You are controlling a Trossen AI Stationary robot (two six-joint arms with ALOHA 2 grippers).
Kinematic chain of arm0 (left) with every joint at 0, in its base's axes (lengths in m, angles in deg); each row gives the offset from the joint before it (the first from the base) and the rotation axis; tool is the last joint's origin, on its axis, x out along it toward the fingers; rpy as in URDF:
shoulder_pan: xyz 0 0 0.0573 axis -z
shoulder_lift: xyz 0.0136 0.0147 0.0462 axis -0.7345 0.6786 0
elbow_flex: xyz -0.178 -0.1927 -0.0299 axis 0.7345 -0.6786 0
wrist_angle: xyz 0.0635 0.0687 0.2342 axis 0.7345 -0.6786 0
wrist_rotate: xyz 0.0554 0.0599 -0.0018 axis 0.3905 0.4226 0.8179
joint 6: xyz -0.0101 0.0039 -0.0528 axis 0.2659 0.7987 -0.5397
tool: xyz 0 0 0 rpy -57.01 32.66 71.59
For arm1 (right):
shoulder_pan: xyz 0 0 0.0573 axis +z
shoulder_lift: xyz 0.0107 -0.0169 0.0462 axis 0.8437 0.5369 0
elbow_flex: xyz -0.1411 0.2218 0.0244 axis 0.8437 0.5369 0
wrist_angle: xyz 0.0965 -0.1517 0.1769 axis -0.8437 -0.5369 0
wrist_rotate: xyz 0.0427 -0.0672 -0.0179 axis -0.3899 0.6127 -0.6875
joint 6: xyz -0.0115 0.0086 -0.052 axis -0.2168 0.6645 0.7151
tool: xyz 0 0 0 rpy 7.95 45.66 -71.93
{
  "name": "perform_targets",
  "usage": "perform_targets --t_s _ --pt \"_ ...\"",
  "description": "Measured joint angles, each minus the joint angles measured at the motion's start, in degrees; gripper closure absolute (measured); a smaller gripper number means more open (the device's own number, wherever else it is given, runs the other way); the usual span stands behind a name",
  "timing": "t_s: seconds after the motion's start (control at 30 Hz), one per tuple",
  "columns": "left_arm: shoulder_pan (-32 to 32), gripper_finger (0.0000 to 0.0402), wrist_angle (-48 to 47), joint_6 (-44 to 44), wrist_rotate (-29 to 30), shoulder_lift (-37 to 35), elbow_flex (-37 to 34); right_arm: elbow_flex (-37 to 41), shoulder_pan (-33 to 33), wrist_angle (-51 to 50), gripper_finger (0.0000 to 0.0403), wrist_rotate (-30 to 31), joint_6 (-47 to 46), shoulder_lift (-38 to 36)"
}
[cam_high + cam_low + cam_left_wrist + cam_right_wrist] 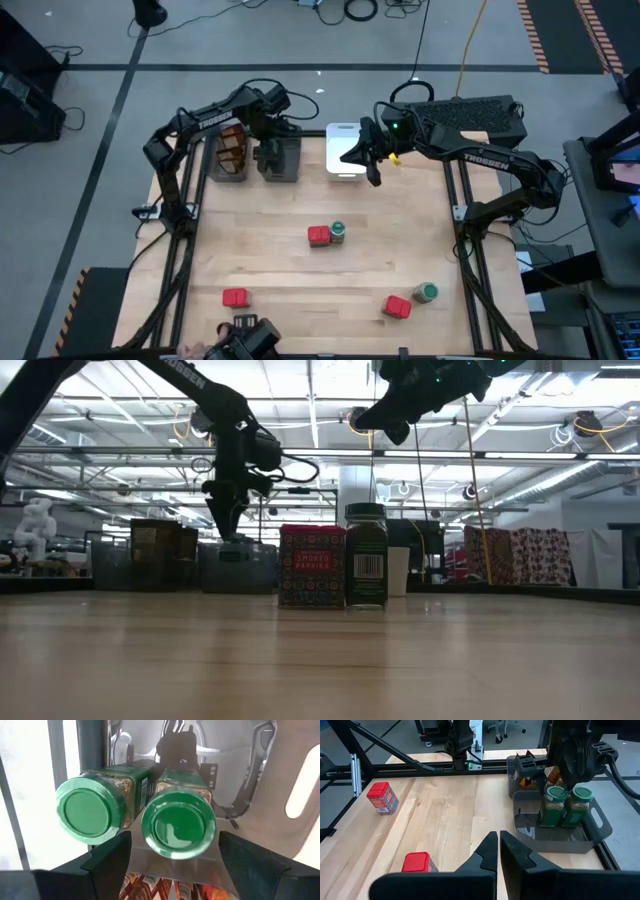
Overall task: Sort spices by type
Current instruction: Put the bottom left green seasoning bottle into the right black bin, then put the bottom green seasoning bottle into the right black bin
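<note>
Jars [135, 815] paired in bin [580, 837]; high view hides them under left gripper [270, 150].

Before me lies a light wooden table [300, 275]. At its far edge I see three bins in a row: a dark grey bin [226, 158] on the left side, a second dark grey bin [279, 160] just beside it, and a white bin [343, 152] a little apart, more to the right. To the right of the white bin, off the table, rests a black box [470, 118], and a yellow cable [470, 45] runs over the grey floor [80, 150]. In the low view, patterned cloths [540, 555] hang in the room behind.
</note>
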Motion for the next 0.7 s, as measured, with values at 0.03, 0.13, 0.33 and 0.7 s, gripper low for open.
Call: perform_targets --t_s 0.03,0.13,0.33,0.7 --pt "0.10 0.0097 -0.09 -0.02 0.00 -0.34 0.00 0.00 0.01 0.00 0.0403 0.00 0.08 0.00" --pt "0.48 0.0097 -0.14 -0.03 0.00 -2.05 0.00 0.00 0.02 0.01 0.0403 0.01 0.22 0.00" --pt "1.85 0.0101 0.07 -0.05 -0.02 -6.64 0.00 0.00 0.00 0.04 0.0403 0.00 0.22 0.00" --pt "9.60 0.0103 -0.15 -13.25 -7.87 -14.84 0.00 0.00 1.48 -0.43 0.0403 -0.25 -0.37 0.00"
